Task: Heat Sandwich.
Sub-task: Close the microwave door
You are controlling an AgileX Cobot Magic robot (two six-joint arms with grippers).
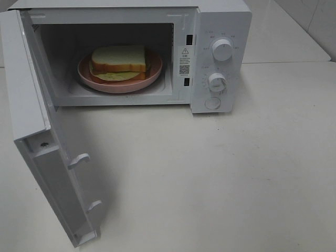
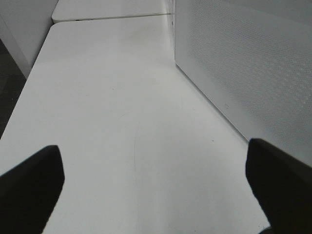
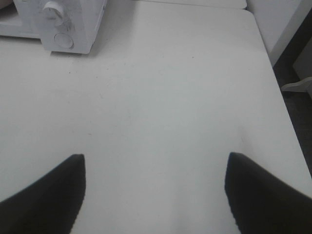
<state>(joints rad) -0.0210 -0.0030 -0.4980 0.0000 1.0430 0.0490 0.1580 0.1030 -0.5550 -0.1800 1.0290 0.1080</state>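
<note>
Jaws of left gripper (image 2: 153, 163): released, spread wide, two dark fingers (image 2: 29, 192) over bare white table (image 2: 122, 97), gripping nothing.
Jaws of right gripper (image 3: 156, 168): likewise released and wide apart, dark fingers (image 3: 265, 195) over the same plain surface, gripping nothing.
Beside left gripper: perforated white panel (image 2: 243, 63), upright on the table, near one finger; cannot tell whether touching.
Beyond right gripper: control corner of microwave (image 3: 83, 24), well apart, showing lower knob (image 3: 52, 9) and round button (image 3: 63, 41).
Appliance in high view: microwave at 12 o'clock, white, cavity facing the camera.
Hinged part: door (image 1: 31, 105) swung wide open, running from 10 o'clock down toward 7 o'clock, two latch hooks (image 1: 79, 160) on its inner face.
Controls: upper knob (image 1: 222, 49) at 1 o'clock, lower knob directly under it, round button lowest.
Cavity floor: pink plate (image 1: 121, 87), round, rim visible around its load.
Food: sandwich (image 1: 119, 59) inside the cavity at 11 o'clock, lying flat on the pink plate, white bread uppermost, tan-orange crust along the edge, pale green leaf showing underneath.
</note>
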